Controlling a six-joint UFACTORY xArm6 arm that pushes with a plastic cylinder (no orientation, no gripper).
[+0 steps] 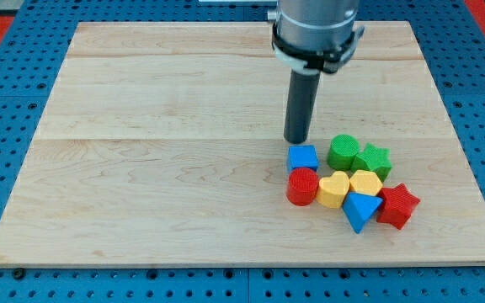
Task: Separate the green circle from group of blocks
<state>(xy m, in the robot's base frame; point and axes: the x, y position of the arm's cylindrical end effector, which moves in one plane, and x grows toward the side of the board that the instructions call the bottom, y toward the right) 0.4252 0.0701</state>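
My tip (296, 140), with no jaws to open or hold anything, sits at 10 o'clock of the green circle (342, 152); pushing risks dragging the touching green star (373, 159) along.

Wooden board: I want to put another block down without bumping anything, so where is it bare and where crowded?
The wooden board is bare across the view's left and along the top edge. Crowded lower right: green circle, green star, blue cube, red cylinder, with my tip just above the cube.
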